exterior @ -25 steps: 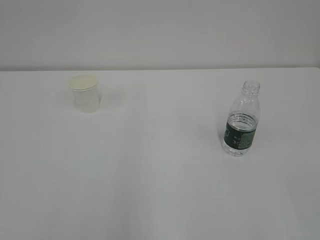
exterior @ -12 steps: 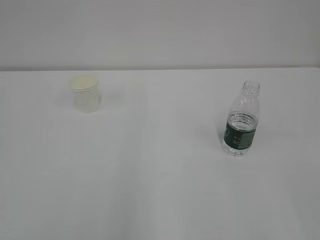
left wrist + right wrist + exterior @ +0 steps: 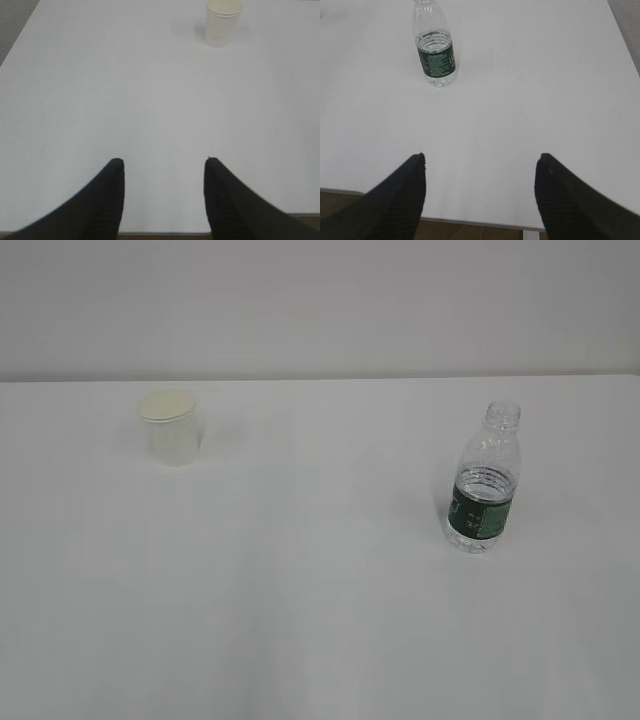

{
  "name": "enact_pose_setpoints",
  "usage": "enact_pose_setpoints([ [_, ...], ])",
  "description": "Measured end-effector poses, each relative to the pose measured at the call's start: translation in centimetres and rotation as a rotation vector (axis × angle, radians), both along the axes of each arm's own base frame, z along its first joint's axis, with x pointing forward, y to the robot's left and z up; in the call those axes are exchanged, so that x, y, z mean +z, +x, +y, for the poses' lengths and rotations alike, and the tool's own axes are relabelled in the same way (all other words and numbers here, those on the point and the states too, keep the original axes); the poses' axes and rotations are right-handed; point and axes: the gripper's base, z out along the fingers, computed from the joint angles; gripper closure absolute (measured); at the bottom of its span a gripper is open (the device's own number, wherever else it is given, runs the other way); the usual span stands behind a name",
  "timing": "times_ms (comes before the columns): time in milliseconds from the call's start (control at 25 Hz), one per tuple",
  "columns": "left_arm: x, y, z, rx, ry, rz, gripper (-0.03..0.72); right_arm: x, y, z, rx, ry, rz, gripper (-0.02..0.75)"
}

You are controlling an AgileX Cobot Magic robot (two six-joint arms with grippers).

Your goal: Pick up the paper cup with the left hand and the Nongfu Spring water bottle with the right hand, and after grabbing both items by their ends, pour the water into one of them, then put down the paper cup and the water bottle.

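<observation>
The white paper cup (image 3: 170, 428) stands upright at the back left of the white table (image 3: 320, 600); the left wrist view shows the cup (image 3: 223, 23) far ahead, right of centre. My left gripper (image 3: 162, 162) hangs open over the table's near edge, nothing between its fingers. The clear Nongfu Spring water bottle (image 3: 484, 480), with a green label and no cap, stands upright on the right, holding water up to about the label's top. In the right wrist view the bottle (image 3: 434, 45) is far ahead on the left. My right gripper (image 3: 482, 157) is wide open and empty. Neither gripper shows in the exterior view.
A pale wall (image 3: 320, 300) runs behind the table's back edge. The table's near edge (image 3: 470, 221) lies just under both grippers, with brown floor below it. The table's right edge (image 3: 622, 35) shows at the upper right of the right wrist view.
</observation>
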Motion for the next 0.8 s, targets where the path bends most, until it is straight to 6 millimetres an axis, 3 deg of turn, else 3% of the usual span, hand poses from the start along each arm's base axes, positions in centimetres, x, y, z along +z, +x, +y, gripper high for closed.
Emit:
enact_pose_setpoints([
  [280,0.2,0.0,0.0,0.0,0.0,-0.015,0.321,0.4,0.0,0.1,0.0,0.016,-0.029,0.223],
  [520,3.5,0.4,-0.2,-0.017,-0.008,-0.154,0.321,3.4,-0.3,0.2,0.011,0.066,-0.23,0.223],
  [800,7.3,2.2,-0.1,-0.037,0.047,-0.258,0.321,5.9,2.6,1.2,0.059,0.163,-0.279,0.223],
])
